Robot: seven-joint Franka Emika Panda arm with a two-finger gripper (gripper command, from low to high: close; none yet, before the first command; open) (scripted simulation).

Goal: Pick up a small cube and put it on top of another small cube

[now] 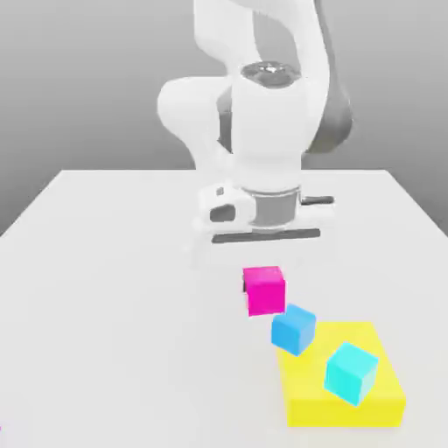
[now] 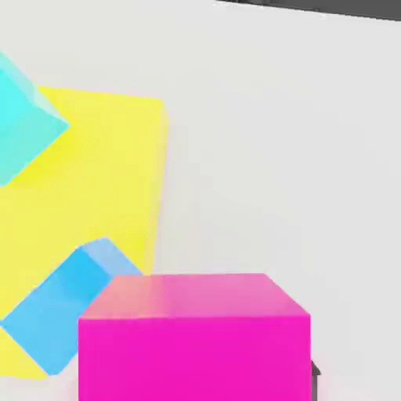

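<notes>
The small magenta-pink cube [image 1: 264, 290] sits directly under my gripper [image 1: 264, 262], whose white hand hangs just above it near the middle of the table. In the hand view the pink cube [image 2: 196, 337] looms very close, held in line with the hand. The jaws are shut on it, gripping its sides. A medium-blue cube [image 1: 293, 329] rests tilted right beside the pink one, touching the edge of a yellow slab [image 1: 306, 398]. A cyan cube [image 1: 351, 372] stands on that slab. The hand view also takes in the blue cube [image 2: 63, 305] and the cyan cube [image 2: 19, 125].
The flat yellow slab [image 2: 102, 172] lies at the exterior view's lower right, near the table's front edge. The white table [image 1: 105, 306] stretches wide to the exterior view's left. The arm's base rises behind the cubes.
</notes>
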